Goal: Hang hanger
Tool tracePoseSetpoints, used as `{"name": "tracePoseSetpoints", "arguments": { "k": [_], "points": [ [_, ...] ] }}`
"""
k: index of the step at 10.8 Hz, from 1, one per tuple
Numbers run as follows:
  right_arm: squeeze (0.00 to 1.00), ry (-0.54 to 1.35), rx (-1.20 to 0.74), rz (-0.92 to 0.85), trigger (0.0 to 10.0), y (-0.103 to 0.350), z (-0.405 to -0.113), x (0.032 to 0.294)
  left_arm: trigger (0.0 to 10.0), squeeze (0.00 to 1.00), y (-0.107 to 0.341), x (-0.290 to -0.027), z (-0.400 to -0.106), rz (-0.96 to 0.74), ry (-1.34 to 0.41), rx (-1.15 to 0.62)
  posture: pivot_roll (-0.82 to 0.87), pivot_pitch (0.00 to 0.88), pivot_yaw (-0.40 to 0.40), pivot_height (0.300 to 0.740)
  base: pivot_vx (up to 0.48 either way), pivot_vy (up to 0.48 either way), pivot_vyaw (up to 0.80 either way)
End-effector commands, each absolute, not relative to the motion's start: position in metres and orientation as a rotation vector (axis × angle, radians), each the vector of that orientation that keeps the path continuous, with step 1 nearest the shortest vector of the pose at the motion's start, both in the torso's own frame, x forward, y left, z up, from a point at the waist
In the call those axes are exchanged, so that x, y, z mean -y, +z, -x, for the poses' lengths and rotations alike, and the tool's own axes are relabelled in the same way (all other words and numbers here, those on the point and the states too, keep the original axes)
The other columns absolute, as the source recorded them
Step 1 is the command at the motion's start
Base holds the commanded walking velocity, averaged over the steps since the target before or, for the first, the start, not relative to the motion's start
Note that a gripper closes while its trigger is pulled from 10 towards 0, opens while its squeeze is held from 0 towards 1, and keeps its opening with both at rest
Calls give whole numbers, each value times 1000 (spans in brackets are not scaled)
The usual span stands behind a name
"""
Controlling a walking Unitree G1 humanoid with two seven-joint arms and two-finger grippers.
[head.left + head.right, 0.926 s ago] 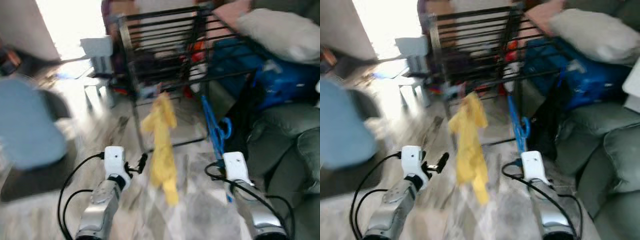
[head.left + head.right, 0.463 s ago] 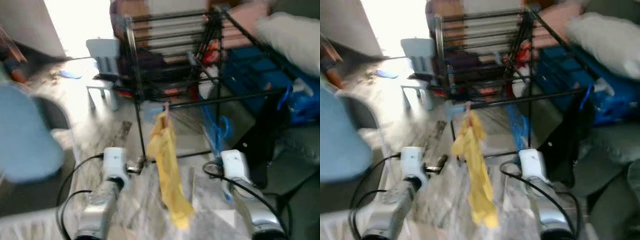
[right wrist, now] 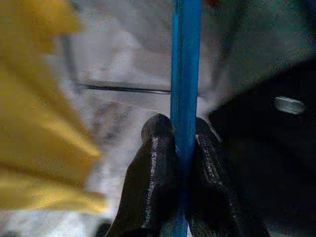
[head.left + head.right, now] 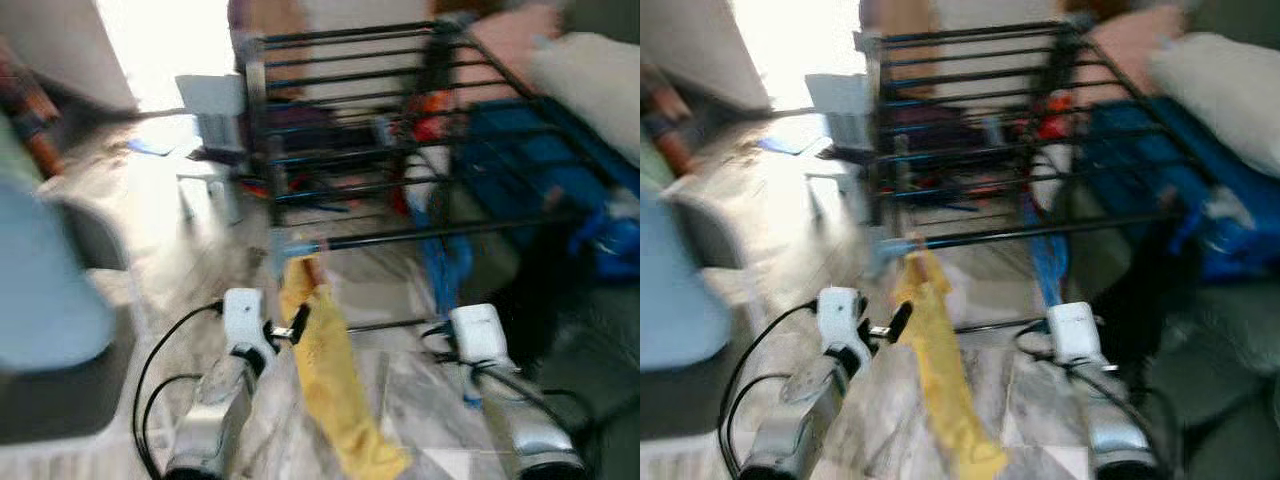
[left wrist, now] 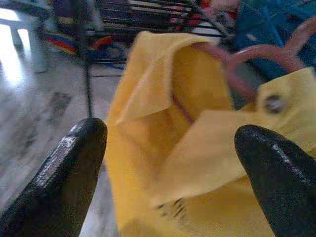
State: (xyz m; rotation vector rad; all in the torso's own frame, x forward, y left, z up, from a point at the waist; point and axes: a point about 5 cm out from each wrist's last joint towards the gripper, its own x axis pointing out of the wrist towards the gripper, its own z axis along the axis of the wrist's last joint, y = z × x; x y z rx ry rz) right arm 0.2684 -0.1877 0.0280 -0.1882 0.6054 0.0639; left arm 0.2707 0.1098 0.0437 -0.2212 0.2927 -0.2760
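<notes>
While our right claw point(image 3: 181, 143) pinches the blue hanger point(image 3: 185, 74), its long axis upright toward the rack's front rail point(image 4: 440, 235) above, left claw point(image 5: 168, 148) gapes wide at the yellow garment point(image 5: 168, 128).

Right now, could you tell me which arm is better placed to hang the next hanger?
The right, probably: its pincer is shut on the blue hanger just below the rack's front bar. The left pincer is open, empty, facing the yellow garment.

Silver arms, white wrists, black cables, seemingly rubbery black fingers point(image 5: 74, 177).
</notes>
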Motion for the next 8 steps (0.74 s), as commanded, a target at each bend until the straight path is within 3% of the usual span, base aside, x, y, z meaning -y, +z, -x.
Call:
{"name": "tracePoseSetpoints", "arguments": {
  "k": [1,5,8],
  "points": [
    [0,74,-575,192,10000,36,-273,187,10000,0,44,-111,-272,216,-269,-297,-205,0,44,740,0,0,0],
    [0,59,-526,118,10000,58,-293,185,10000,0,42,-111,-272,216,-273,-317,-206,0,46,740,0,0,0],
    [0,46,-537,33,10000,79,-323,187,10000,0,42,-109,-272,215,-282,-326,-202,0,42,740,0,0,0]
  ]
}}
